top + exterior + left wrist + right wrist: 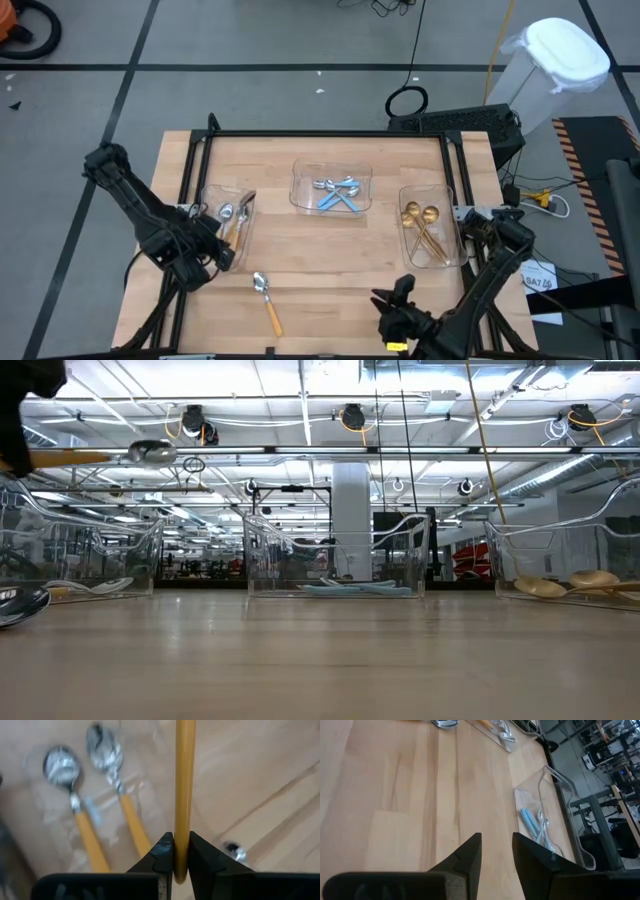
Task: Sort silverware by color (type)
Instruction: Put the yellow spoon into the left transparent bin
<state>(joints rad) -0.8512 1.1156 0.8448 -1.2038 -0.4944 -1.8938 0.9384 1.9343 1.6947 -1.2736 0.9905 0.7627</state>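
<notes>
One orange spoon (268, 300) lies loose on the table (330, 270), near the left tray (212, 200). We hold another orange spoon (183, 785) in the left gripper (180, 851), pinched by its handle above that tray. Blue spoons (338, 190) and gold spoons (424, 225) seem sorted. Our right gripper (497, 851) waits empty, fingers apart.

Grey floor (250, 40) w/ black lines, white bin (560, 60), ceiling lights (300, 380)

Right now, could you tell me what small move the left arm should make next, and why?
Probably open the left tool and drop its orange-handled spoon. It hangs over the left tray, where two matching spoons already lie. One more orange-handled spoon waits on the table.
</notes>
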